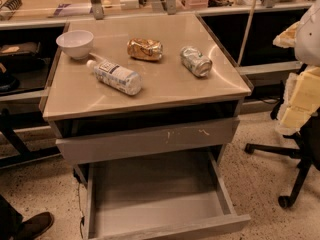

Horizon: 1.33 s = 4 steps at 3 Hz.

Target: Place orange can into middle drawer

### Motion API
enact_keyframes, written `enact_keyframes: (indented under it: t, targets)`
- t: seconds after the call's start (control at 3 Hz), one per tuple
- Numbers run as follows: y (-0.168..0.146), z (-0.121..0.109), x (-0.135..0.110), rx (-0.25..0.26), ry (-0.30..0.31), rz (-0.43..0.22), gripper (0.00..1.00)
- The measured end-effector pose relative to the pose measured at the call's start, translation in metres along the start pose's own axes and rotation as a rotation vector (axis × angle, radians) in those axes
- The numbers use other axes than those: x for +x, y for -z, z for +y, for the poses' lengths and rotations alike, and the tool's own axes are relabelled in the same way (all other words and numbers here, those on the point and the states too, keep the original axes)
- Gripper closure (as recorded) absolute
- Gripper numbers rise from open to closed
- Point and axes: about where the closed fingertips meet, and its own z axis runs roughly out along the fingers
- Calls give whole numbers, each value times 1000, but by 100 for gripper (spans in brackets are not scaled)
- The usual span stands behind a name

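Observation:
The orange can (144,49), dented and shiny golden-orange, lies on its side at the back middle of the grey cabinet top (165,89). The middle drawer (155,199) is pulled out wide open below, with its flat floor bare. A white part of my arm (310,34) shows at the right edge, well to the right of the can. My gripper itself is partly in view.
A silver-green can (196,61) lies to the right of the orange can. A clear white-labelled bottle (115,76) lies to its left, near a white bowl (75,43). A drawer front with whitish scratches (150,140) sits above the open drawer. An office chair stands at the right.

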Motion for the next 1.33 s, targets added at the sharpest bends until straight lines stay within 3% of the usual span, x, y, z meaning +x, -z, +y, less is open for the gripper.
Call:
enact_keyframes:
  t: [0.67, 1.0, 1.33]
  targets:
    - [0, -6, -7, 12, 9, 16, 0]
    - [-24, -52, -72, 4, 77, 60, 0]
    - [-25, -54, -75, 6, 78, 54, 0]
